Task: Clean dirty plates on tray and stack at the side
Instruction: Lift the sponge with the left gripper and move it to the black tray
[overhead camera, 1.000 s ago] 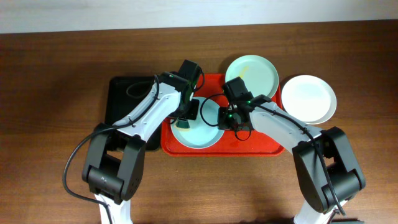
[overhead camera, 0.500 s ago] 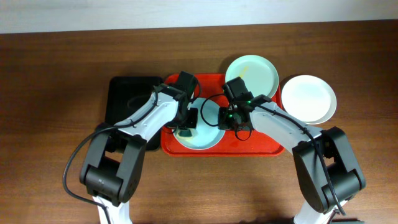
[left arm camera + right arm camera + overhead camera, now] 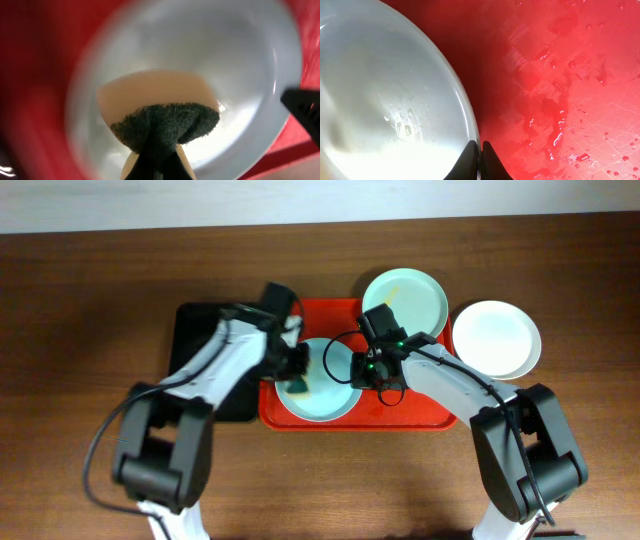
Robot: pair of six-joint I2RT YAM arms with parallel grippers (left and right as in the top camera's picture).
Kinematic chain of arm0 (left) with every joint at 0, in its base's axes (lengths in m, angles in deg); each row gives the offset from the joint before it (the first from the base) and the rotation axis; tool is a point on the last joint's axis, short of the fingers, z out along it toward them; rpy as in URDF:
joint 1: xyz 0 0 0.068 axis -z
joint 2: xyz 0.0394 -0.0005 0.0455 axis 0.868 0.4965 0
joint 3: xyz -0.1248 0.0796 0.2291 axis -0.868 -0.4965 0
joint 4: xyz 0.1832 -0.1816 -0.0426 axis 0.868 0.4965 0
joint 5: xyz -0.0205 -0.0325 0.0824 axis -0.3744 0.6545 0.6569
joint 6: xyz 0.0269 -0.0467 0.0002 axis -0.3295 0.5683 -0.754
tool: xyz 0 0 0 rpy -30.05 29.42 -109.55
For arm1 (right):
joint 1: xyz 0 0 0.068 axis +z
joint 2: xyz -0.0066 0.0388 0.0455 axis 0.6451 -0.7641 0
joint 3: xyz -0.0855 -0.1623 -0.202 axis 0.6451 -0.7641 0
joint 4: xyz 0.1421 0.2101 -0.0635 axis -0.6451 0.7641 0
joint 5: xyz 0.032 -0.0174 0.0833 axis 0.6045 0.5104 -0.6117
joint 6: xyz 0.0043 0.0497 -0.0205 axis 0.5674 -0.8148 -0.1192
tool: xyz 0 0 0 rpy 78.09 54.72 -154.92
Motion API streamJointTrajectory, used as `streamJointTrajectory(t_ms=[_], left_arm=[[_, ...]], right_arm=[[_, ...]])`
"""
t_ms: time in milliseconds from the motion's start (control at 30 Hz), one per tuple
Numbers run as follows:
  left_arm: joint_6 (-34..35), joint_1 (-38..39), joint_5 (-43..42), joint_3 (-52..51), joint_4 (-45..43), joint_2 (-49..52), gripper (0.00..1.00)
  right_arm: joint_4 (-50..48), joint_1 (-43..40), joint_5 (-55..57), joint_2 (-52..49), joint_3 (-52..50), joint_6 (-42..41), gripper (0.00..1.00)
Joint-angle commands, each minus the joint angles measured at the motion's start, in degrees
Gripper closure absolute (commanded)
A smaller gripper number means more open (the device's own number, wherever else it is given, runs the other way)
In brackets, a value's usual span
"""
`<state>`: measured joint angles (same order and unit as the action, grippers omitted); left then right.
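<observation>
The pale blue plate (image 3: 325, 395) lies on the red tray (image 3: 420, 408), left of the tray's middle. My left gripper (image 3: 292, 370) is shut on a sponge (image 3: 298, 387) with a dark green pad and presses it on the plate's left part; the left wrist view shows the sponge (image 3: 160, 120) on the wet plate (image 3: 225, 60). My right gripper (image 3: 360, 375) is shut on the plate's right rim, seen in the right wrist view (image 3: 480, 150) with the plate (image 3: 385, 100) beside the wet tray (image 3: 560, 75). The mint green plate (image 3: 404, 300) sits at the tray's far right edge. The white plate (image 3: 496, 338) lies on the table to the right.
A smaller black tray (image 3: 200, 345) lies directly left of the red tray, under my left arm. Brown table (image 3: 90, 400) surrounds everything, with a pale wall edge along the far side.
My left arm has tilted to the left and the sponge has moved only a little on the blue plate. My right arm has held still on the rim.
</observation>
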<state>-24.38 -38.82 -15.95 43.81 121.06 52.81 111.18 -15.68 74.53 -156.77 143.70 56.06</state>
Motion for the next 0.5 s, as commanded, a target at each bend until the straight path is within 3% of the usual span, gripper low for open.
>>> streamJointTrajectory(t_ms=[0, 133, 267, 333, 467], left_arm=[[-3.89, -4.94, 8.15, 2.23, 0.79, -8.55, 1.00], [-6.40, -8.85, 9.92, 2.23, 2.32, -9.92, 1.00], [-6.60, -12.83, 19.63, 2.14, 5.29, -9.88, 1.00], [-11.41, -15.23, 21.77, 1.95, 5.62, -9.86, 1.00], [-14.03, -18.18, 21.77, 0.39, 4.66, -9.86, 1.00]], right_arm=[[0.02, 0.31, -0.07, 0.59, -0.42, 0.35, 0.90], [0.02, 0.31, -0.07, 0.59, -0.42, 0.35, 0.89], [0.02, 0.31, -0.04, 0.59, -0.42, 0.35, 0.75], [-0.04, 0.31, 0.02, 0.59, -0.42, 0.35, 0.57], [0.09, 0.31, 2.62, 0.59, -0.44, 0.35, 0.52]])
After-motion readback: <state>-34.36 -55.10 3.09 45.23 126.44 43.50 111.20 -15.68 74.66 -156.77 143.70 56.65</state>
